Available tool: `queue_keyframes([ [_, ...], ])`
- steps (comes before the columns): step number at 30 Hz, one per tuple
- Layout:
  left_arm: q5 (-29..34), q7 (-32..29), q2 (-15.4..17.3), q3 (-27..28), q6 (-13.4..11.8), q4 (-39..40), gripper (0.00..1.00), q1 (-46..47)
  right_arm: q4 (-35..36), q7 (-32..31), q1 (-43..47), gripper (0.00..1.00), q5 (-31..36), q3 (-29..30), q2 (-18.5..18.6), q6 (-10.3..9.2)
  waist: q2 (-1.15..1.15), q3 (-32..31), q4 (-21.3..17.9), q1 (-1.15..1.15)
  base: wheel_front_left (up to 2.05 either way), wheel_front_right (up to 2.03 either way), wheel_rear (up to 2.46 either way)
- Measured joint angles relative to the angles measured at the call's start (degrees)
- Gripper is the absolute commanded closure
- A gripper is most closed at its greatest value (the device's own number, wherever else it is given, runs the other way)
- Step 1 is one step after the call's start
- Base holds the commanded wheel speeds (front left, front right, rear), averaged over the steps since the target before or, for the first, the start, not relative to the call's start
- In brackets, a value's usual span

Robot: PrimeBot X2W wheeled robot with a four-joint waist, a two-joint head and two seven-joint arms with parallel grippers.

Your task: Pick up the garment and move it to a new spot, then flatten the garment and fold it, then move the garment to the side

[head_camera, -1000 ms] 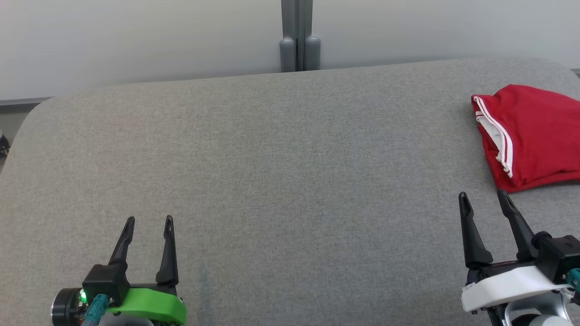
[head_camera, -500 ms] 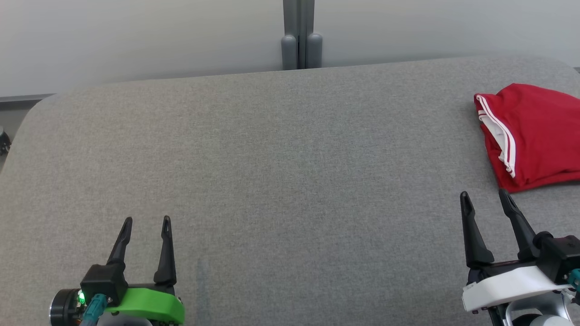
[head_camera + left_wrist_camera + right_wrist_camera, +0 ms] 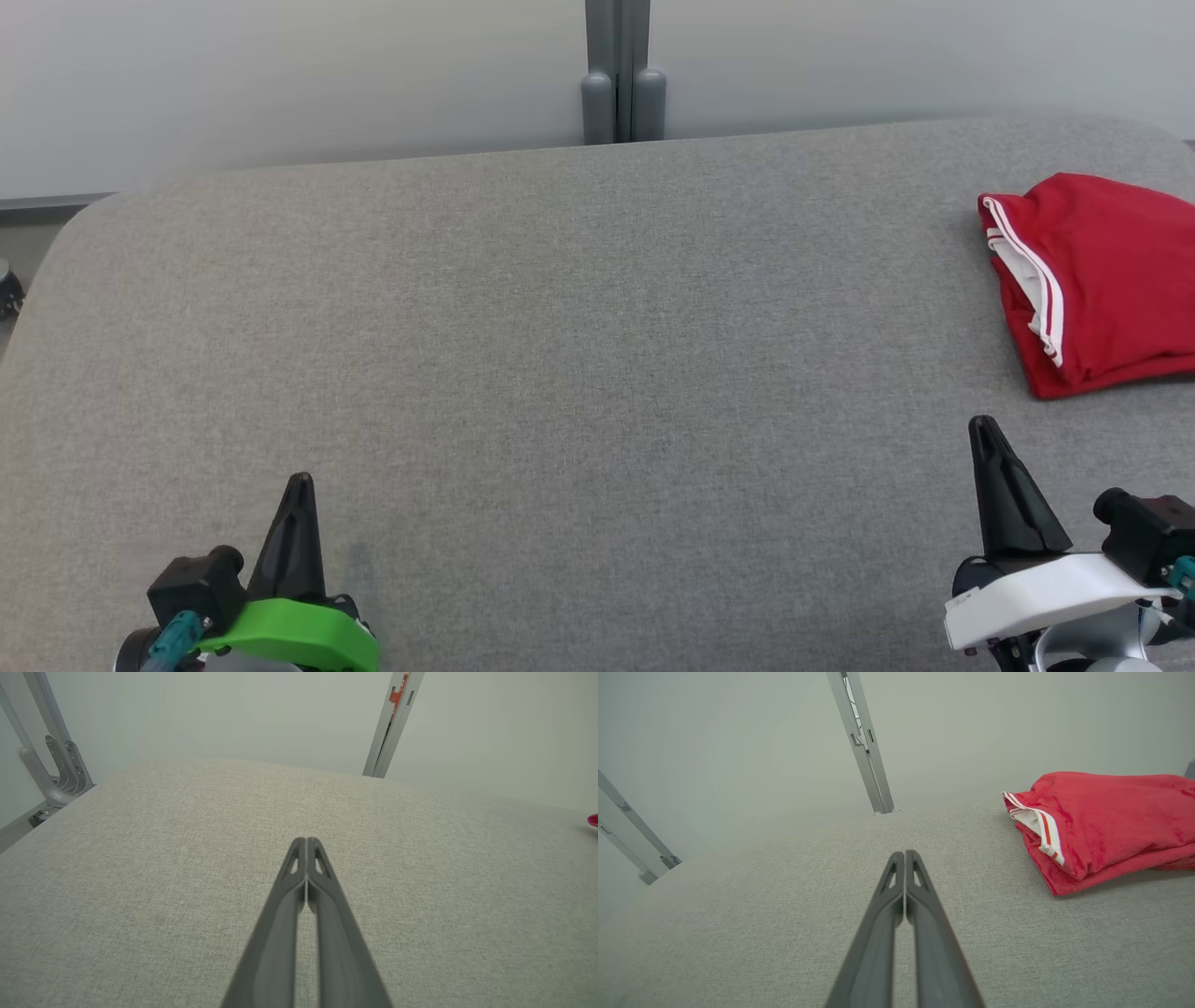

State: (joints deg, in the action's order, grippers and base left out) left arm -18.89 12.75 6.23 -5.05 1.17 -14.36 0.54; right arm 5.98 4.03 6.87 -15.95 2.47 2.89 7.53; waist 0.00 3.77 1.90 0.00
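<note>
A folded red garment (image 3: 1111, 280) with white stripes along one edge lies at the far right of the grey padded table (image 3: 579, 327); the right wrist view has the garment (image 3: 1106, 826) at its right. My right gripper (image 3: 986, 439) is shut and empty, just in front of the garment's near corner and apart from it, its tips (image 3: 904, 855) pressed together over bare fabric. My left gripper (image 3: 299, 490) sits at the lower left, far from the garment, also shut on nothing, with the tips (image 3: 306, 841) touching. A sliver of red garment (image 3: 593, 820) peeks in at the left wrist view's right edge.
A pale wall runs behind the table, with a grey metal post (image 3: 616, 75) at the middle of the far edge. The table's corners are rounded at the back left and back right. Grey frame legs (image 3: 51, 765) stand beyond the table's left side.
Both grippers have closed from open to shut and come down slightly. The garment has stayed where it was.
</note>
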Motion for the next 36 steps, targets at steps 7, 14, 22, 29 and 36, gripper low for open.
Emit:
queue_keyframes([
  [7,-7.14,-1.72,-0.25,1.20,0.66,0.02,1.00,0.07,-2.03,-0.48,-0.90,1.00,-8.09,-0.22,0.45,0.00,0.00,-0.21,-0.12,0.00,0.00,0.00,0.00],
  [14,-13.83,-3.55,-0.58,2.10,1.01,0.05,1.00,0.19,-3.85,-1.00,-1.99,1.00,-15.36,-0.40,0.81,0.00,0.00,-0.43,-0.23,0.00,0.00,0.00,0.00],
  [22,-20.82,-5.27,-1.01,3.22,1.74,0.08,1.00,0.69,-5.69,-1.69,-3.20,1.00,-22.97,-0.48,1.15,-0.01,0.00,-0.67,-0.36,0.00,0.00,0.00,0.00],
  [29,-26.58,-6.89,-1.27,4.14,2.08,0.09,1.00,1.08,-7.24,-2.25,-4.19,1.00,-29.19,-0.48,1.36,-0.01,0.00,-0.88,-0.47,0.00,0.00,0.00,0.00],
  [36,-31.56,-8.17,-1.51,4.97,2.48,0.10,1.00,1.55,-8.62,-2.86,-5.10,1.00,-34.63,-0.43,1.45,-0.01,0.00,-1.09,-0.58,0.00,0.00,0.00,0.00],
])
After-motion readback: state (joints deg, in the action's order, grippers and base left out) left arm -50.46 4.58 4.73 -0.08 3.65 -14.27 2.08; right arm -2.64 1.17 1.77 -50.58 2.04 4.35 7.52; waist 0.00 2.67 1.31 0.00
